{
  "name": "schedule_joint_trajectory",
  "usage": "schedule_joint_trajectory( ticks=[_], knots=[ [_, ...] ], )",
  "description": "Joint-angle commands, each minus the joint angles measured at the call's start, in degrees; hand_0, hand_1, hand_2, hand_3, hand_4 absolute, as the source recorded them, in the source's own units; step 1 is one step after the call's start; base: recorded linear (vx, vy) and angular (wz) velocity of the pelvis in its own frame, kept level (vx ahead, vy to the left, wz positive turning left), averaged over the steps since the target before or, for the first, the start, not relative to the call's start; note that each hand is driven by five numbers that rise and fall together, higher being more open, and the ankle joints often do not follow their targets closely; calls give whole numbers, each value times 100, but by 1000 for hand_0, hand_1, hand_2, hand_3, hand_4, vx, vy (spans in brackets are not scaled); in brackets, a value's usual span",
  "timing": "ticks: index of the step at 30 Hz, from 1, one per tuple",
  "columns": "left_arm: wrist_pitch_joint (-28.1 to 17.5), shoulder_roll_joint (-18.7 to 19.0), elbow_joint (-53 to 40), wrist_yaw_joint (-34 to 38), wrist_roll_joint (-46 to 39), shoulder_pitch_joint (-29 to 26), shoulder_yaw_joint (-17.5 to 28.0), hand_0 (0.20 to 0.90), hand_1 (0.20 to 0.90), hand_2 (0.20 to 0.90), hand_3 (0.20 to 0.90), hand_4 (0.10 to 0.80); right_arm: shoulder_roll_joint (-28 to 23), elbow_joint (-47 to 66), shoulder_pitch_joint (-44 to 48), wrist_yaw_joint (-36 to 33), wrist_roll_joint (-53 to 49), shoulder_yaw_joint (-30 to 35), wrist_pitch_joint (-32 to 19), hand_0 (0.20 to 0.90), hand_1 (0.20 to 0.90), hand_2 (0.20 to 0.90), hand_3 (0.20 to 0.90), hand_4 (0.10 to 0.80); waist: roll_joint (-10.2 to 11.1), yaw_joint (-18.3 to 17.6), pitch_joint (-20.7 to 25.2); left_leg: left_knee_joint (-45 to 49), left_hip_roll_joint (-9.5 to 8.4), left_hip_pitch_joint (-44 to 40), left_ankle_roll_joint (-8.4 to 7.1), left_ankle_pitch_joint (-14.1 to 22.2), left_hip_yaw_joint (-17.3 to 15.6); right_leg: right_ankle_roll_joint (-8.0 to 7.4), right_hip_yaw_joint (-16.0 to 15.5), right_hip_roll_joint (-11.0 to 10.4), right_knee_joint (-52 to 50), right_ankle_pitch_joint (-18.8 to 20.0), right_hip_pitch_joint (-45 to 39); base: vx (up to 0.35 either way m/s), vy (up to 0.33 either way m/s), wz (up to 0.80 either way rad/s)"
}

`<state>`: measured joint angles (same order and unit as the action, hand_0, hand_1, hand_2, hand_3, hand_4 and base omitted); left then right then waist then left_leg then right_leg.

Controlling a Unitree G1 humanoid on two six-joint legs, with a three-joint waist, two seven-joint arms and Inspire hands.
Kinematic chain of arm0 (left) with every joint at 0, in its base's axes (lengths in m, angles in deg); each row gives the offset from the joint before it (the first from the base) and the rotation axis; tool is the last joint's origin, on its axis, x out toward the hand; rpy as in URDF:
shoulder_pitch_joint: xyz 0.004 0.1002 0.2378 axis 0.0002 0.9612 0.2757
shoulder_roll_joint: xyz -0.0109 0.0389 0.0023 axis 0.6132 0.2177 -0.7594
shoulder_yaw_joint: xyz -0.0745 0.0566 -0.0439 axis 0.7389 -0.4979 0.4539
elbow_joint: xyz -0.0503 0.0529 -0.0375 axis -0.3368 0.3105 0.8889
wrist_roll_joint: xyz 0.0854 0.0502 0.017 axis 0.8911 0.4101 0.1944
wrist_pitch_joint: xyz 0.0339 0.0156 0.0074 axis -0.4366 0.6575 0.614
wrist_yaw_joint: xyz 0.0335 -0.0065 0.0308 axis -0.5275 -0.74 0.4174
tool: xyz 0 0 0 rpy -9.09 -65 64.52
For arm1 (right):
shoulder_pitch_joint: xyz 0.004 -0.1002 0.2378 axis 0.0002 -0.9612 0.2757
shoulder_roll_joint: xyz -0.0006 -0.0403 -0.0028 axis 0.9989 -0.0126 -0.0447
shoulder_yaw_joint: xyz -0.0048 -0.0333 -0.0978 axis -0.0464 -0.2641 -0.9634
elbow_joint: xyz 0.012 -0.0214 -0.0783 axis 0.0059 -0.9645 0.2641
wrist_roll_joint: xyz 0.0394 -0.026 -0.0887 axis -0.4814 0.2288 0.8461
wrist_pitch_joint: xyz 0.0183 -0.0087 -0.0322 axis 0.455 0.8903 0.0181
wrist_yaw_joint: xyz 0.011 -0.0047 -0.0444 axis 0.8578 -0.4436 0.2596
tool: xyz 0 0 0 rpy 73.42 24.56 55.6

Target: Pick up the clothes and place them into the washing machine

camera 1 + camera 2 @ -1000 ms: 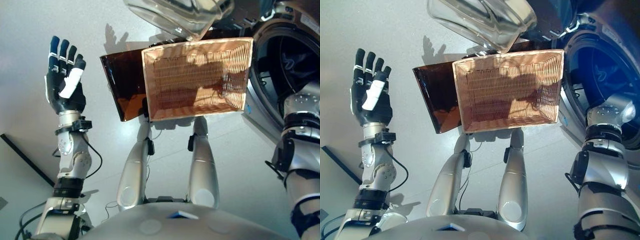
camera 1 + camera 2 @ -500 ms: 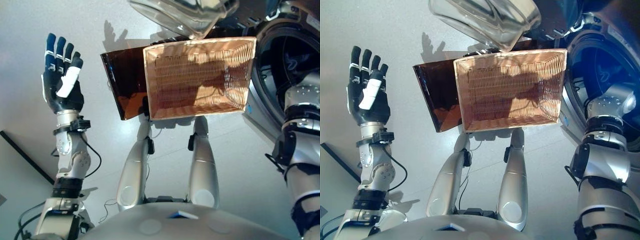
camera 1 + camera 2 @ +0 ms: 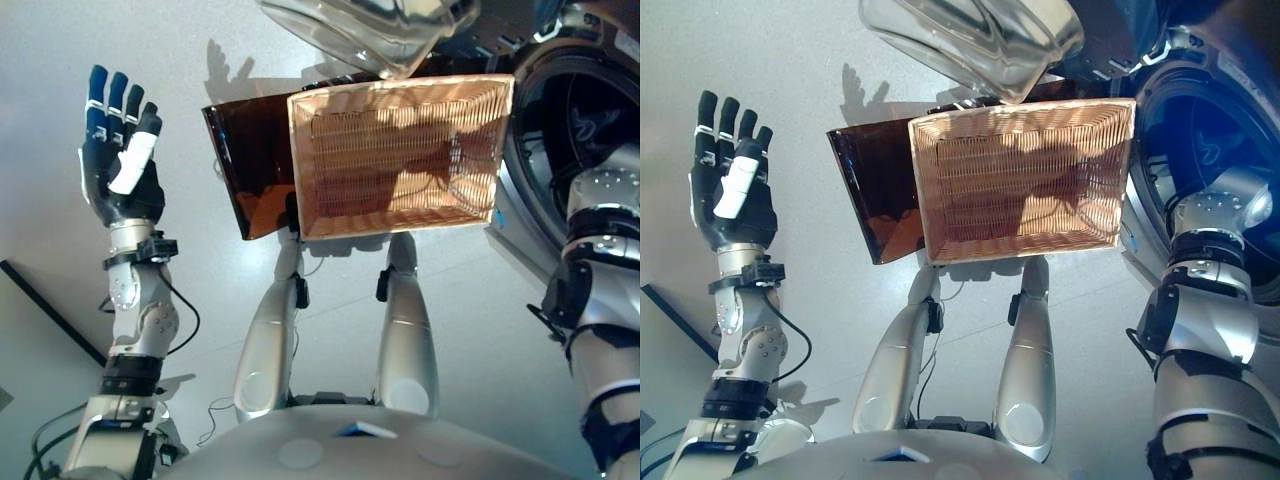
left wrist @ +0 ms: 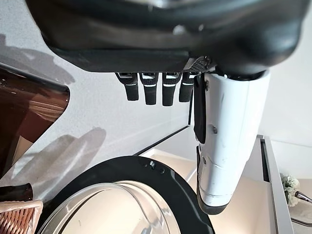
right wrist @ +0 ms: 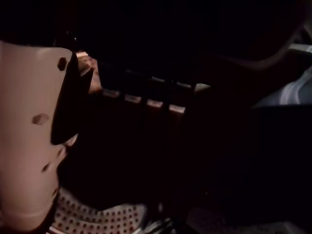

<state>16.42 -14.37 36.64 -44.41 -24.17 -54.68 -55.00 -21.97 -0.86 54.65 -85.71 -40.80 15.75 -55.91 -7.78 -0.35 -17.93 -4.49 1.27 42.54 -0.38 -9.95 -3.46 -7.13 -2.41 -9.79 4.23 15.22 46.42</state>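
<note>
With the right hand point(image 5: 29, 146) reaching into the washing machine point(image 3: 1215, 130) at the frame's right, fingers straight above the drum's bare perforated metal wall, and left hand point(image 3: 120, 150) spread empty at upper left, withdrawal could come next

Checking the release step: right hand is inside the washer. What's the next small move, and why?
Probably draw the right hand back out of the washing machine: its fingers look straight with nothing held, and the wicker basket looks empty. The left hand is raised and open.
</note>
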Motion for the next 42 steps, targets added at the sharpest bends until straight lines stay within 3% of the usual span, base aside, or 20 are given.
schedule_joint_trajectory(
  ticks=[1, 6, 10, 22, 32, 42],
  knots=[
    [-648, 313, -659, -181, -66, 405, 429, 900, 900, 900, 900, 800, -667, 355, 26, 367, 508, -528, -455, 900, 900, 900, 900, 800, 62, 128, 688, -51, 397, -272, -618, 425, 40, -87, -86, 105, -81, -278, 275, 0, 0, 0],
    [-651, 289, -657, -210, -91, 405, 461, 900, 900, 900, 900, 800, -454, 565, -262, 590, 436, -576, -433, 900, 900, 900, 900, 800, 89, 101, 679, -51, 390, -280, -619, 421, 40, -86, -99, 105, -96, -281, 266, 0, 0, 0],
    [-645, 227, -663, -210, -119, 417, 487, 900, 900, 900, 900, 800, 3, 887, -687, 715, 399, -557, -437, 900, 900, 900, 900, 800, 117, 83, 647, -51, 374, -275, -615, 417, 55, -90, -115, 94, -102, -270, 251, 0, 0, 0],
    [-703, 146, -712, -283, 5, 480, 529, 900, 900, 900, 900, 800, 717, 1533, -1892, 587, 2027, -1328, 175, 900, 900, 900, 900, 800, 236, 37, 615, -51, 332, -403, -604, 414, 106, -115, -190, 72, -110, -259, 51, -5, -1, 1],
    [-721, -81, -410, -149, 246, 315, 487, 900, 900, 900, 900, 800, 1458, 1594, -2609, 769, 2420, -1639, 367, 900, 900, 900, 900, 800, 422, -75, 692, -51, 267, -677, -594, 394, 175, -135, -225, 30, -41, -233, -348, 16, 6, 2],
    [-690, -119, -425, -65, 414, 347, 498, 900, 900, 900, 900, 800, 1645, 1981, -3020, 812, 3118, -2302, 625, 900, 900, 900, 900, 800, 558, -92, 669, -51, 234, -839, -587, 367, 246, -155, -285, 15, -25, -224, -613, 3, 3, 2]
  ],
)
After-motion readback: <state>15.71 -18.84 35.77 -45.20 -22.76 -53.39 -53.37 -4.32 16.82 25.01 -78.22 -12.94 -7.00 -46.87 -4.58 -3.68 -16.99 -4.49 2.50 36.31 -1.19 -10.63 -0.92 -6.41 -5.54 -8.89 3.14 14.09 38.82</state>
